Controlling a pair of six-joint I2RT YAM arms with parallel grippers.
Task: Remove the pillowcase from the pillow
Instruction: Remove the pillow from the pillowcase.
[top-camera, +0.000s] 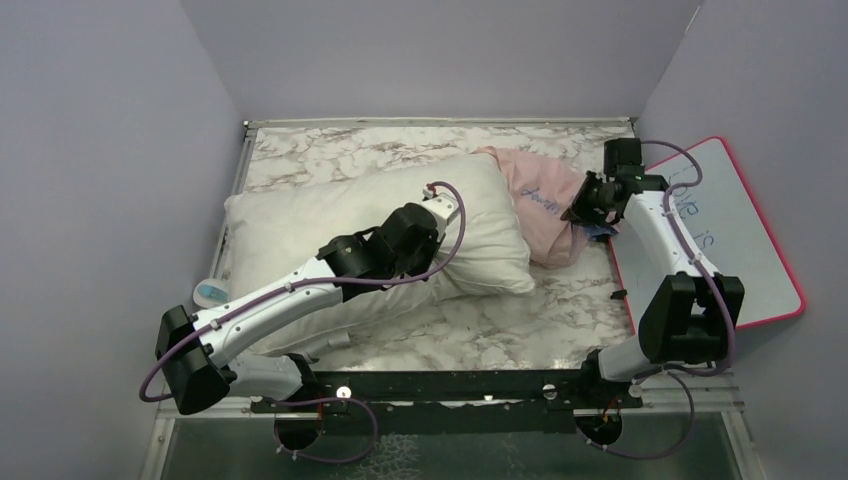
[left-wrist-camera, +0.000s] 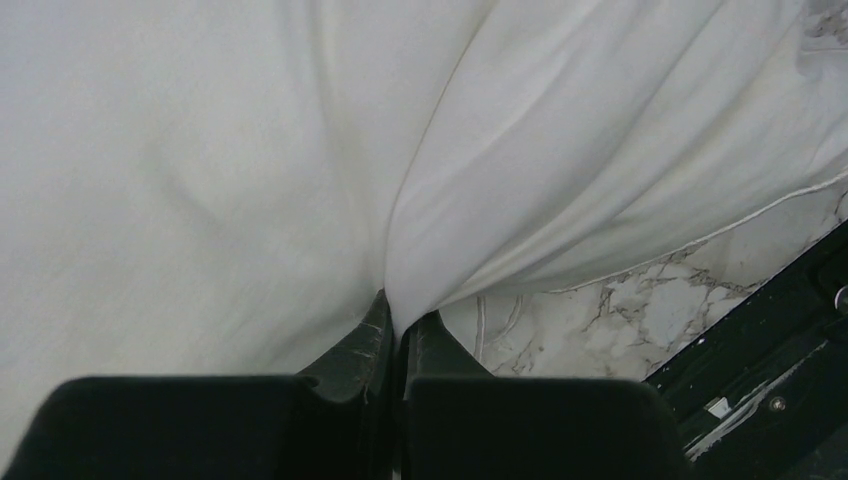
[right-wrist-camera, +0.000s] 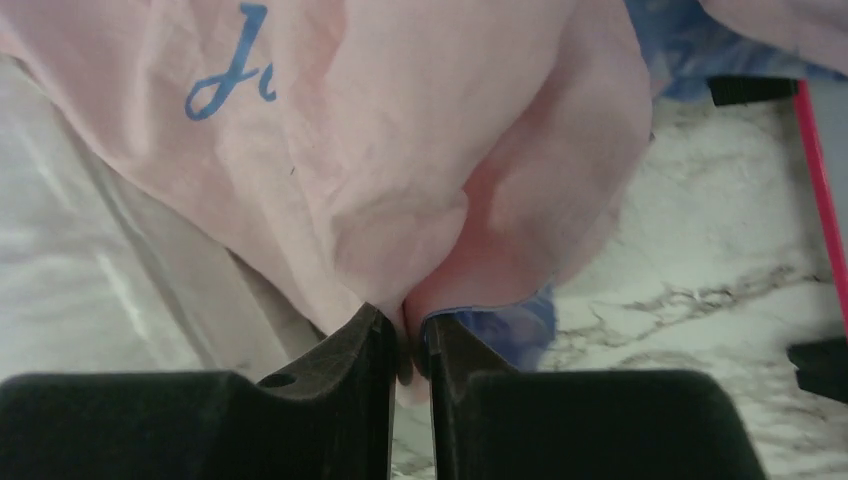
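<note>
left gripper (left-wrist-camera: 400, 325) is clamped on a fold of the white pillow (top-camera: 300, 220), which lies across the table (top-camera: 480, 335). right gripper (right-wrist-camera: 408, 328) pinches the pink pillowcase (top-camera: 535, 195), bunched at the pillow's 3 o'clock end, beside the whiteboard (top-camera: 745, 235).

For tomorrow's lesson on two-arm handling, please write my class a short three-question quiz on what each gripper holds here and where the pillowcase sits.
1. True or false: the left gripper is shut on a fold of the white pillow.
2. The right gripper pinches: A) the pillow; B) the pillowcase; C) nothing.
3. Fill in: in the top view, the pillowcase is bunched at the pillow's ____ end.
Key: 1 true; 2 B; 3 right.
</note>
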